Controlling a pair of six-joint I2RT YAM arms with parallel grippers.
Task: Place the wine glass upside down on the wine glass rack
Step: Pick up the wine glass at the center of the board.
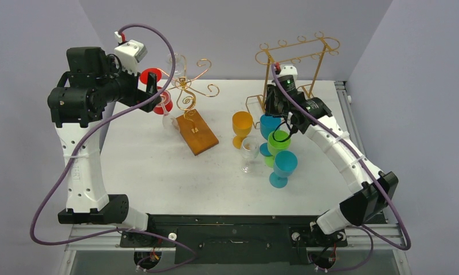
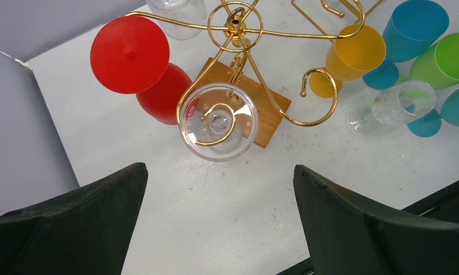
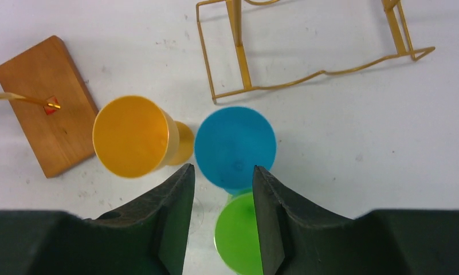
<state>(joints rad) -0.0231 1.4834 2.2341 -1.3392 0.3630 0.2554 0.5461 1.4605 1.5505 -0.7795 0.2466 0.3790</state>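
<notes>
Robotics lab test cell: plain pale lilac partition walls (image 1: 227,34) are enclosing a white rectangular surface (image 1: 152,166); a white-and-black jointed left robot arm (image 1: 81,166) and matching right robot arm (image 1: 336,143) are standing bolted to a black metal rail (image 1: 227,220), trailing purple cables (image 1: 32,228).

from above, the left arm (image 1: 95,91) covers part of the red wine glass (image 1: 148,74), and the clear wine glass (image 1: 169,120) beside it is too faint to outline. the left wrist view's top edge cuts a second clear glass (image 2: 178,12); the right wrist view cuts the green glass (image 3: 238,240) below and the wire frame rack (image 3: 242,57) above.
</notes>
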